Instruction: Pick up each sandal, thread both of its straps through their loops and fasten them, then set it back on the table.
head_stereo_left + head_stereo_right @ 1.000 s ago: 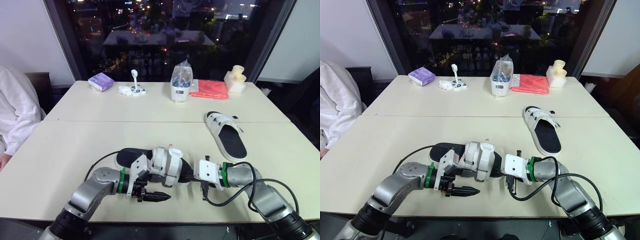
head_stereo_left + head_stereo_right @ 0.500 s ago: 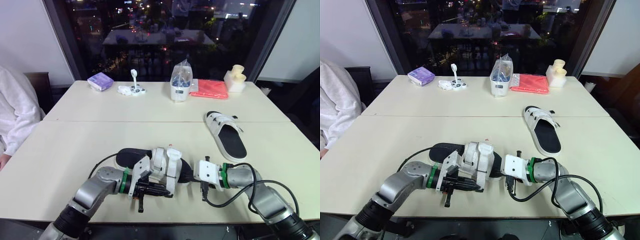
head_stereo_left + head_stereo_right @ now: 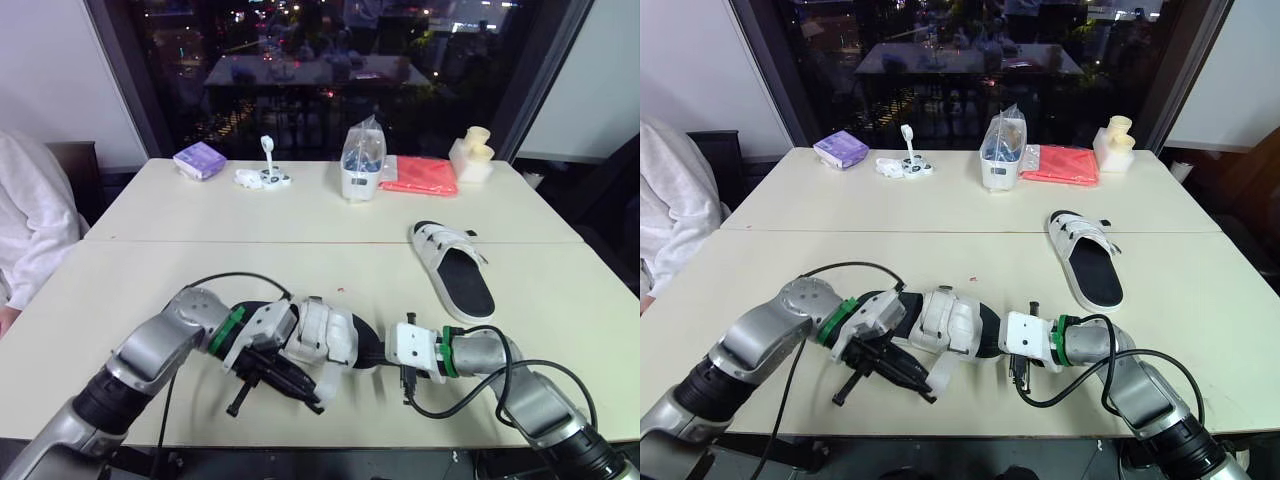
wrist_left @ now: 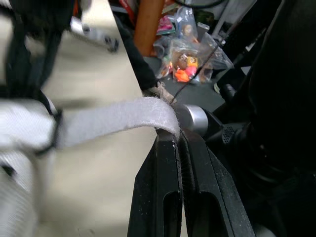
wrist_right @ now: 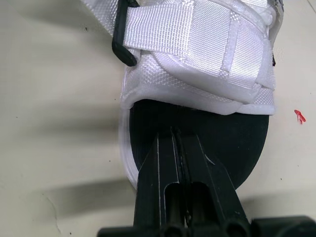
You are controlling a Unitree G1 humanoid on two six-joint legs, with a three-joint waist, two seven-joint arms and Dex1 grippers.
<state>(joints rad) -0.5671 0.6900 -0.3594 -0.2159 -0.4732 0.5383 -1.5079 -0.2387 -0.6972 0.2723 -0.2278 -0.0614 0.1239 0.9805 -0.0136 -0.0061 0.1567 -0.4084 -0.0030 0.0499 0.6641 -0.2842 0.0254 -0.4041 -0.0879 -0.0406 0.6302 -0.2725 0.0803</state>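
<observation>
Tabletop (image 3: 150,270): left end effector (image 4: 177,138) pinches white strap (image 4: 113,121), right end effector (image 5: 177,136) presses on sandal (image 5: 197,44).

You have two sandals on the counter (image 3: 150,270), both with white webbing straps over a black footbed.

Near sandal (image 3: 325,335): it lies close to the front edge, lengthwise across your view. One strap sits folded down through its black loop. The loose strap (image 4: 113,118) is drawn out taut from its loop toward the front edge, its tip pinched in the left end effector (image 4: 178,140). The right end effector (image 5: 177,136) has its closed tips against the footbed's open end.

Far sandal (image 3: 455,268): it is well apart on the right side, flat and sole down, with its straps at the far end.
</observation>
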